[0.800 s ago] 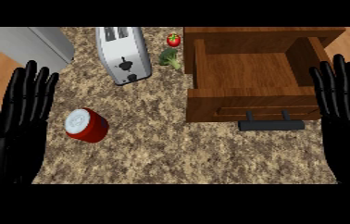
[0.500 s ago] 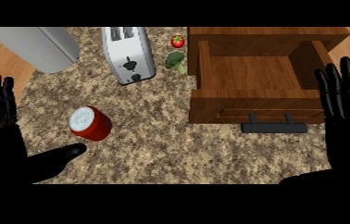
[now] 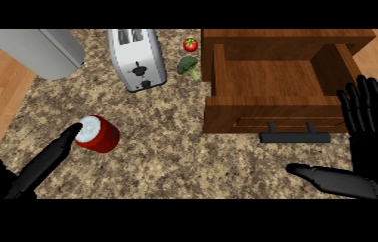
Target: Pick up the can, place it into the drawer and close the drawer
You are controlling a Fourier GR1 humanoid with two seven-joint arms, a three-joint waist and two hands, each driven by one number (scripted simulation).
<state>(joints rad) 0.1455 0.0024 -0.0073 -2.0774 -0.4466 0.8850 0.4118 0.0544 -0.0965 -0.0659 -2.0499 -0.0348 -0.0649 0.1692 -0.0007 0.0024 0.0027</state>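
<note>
Left hand (image 3: pixel 46 162) reaches with straight, unclenched fingers, tip just touching the can (image 3: pixel 98 134), which stands upright on the counter well left of the drawer (image 3: pixel 273 81). Drawer gapes, ready to receive; right hand (image 3: pixel 353 151) rests released beside it.

counter (image 3: pixel 184 156): speckled brown stone, matt
drawer (image 3: pixel 273 81): brown wood, smooth; handle (image 3: pixel 295 137): dark metal
toaster (image 3: pixel 136 58): brushed silver metal
can (image 3: pixel 97 133): red, glossy, pale top
hands: matt black

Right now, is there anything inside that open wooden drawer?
The wooden drawer shows only its bare wood floor; nothing lies in it. Its front wall hides the strip of floor just behind it. The red can stands on the counter.
</note>
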